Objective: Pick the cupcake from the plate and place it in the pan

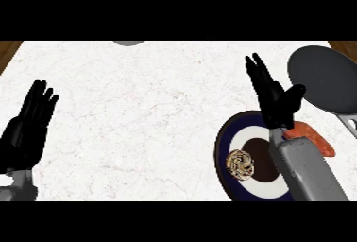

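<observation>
Right robot hand (pixel 273 97), fingers straight, hovers beyond round ringed plate (pixel 230 137) holding swirled cupcake (pixel 241 164)

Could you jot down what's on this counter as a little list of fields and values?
Surface: white marbled counter
Plate: dark blue rim, white ring, dark centre
Cupcake: on the plate, untouched
Pan: grey, far right, nothing visible in it
Orange object: beside the plate
Right robot hand: open, above the plate's far edge
Left robot hand: open, resting at left

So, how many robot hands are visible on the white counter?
2. The left black robot hand rests open near the left edge, fingers up. The right black robot hand is open above the round blue-and-white plate, beside the dark grey pan.
</observation>
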Action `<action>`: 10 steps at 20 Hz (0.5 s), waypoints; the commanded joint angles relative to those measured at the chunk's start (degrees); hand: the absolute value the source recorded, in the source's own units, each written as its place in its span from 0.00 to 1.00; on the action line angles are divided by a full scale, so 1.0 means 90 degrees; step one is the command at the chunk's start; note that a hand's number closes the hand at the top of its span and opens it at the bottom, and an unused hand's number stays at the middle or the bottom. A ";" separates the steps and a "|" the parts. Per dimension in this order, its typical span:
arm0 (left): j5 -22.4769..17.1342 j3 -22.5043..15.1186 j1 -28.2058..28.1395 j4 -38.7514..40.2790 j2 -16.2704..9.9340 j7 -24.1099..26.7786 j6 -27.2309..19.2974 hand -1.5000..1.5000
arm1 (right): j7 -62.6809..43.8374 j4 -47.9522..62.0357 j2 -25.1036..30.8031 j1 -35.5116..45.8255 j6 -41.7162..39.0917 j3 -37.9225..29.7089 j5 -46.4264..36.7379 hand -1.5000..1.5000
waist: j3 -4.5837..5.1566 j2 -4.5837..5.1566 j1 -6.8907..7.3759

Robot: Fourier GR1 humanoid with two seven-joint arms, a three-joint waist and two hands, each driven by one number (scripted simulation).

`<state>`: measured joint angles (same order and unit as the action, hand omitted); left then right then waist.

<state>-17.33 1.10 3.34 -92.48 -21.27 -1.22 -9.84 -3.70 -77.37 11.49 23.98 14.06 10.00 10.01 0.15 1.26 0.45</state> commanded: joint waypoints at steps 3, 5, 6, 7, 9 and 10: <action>0.0043 -0.0190 -0.0426 0.0441 0.0556 -0.0492 -0.0397 0.50 | -0.0020 -0.0843 -0.0263 -0.1269 0.0084 -0.0015 0.0290 1.00 | -0.0015 -0.0168 -0.0166; -0.0006 -0.0294 -0.0910 0.0758 0.0942 -0.0458 -0.0593 0.50 | 0.0118 -0.1270 -0.0503 -0.1902 0.0254 -0.0122 0.0579 1.00 | -0.0013 -0.0191 -0.0294; -0.0025 -0.0436 -0.1259 0.0779 0.1177 -0.0555 -0.0713 0.50 | 0.0077 -0.1299 -0.0467 -0.2048 0.0185 -0.0227 0.0731 1.00 | -0.0016 -0.0191 -0.0254; -0.0078 -0.0491 -0.0936 0.0946 0.1165 -0.0627 -0.0578 0.50 | 0.0256 -0.1315 0.0385 -0.2067 -0.0267 0.1016 -0.0780 1.00 | 0.0016 -0.0204 -0.0331; -0.0105 -0.0410 -0.1174 0.0957 0.1219 -0.0552 -0.0656 0.50 | 0.0463 -0.1473 0.0025 -0.2828 0.1593 0.0402 -0.1360 1.00 | 0.0024 -0.0255 -0.0554; -0.0090 -0.0513 -0.1311 0.0894 0.1255 -0.0461 -0.0563 0.50 | 0.0810 -0.1648 -0.0073 -0.3013 0.1861 0.0804 -0.1908 0.00 | 0.0028 -0.0285 -0.0500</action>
<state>-17.71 -2.36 -5.23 -85.71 -12.18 -5.57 -14.71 -0.67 -88.35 10.93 4.60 21.74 13.24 3.35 0.23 -0.63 -2.83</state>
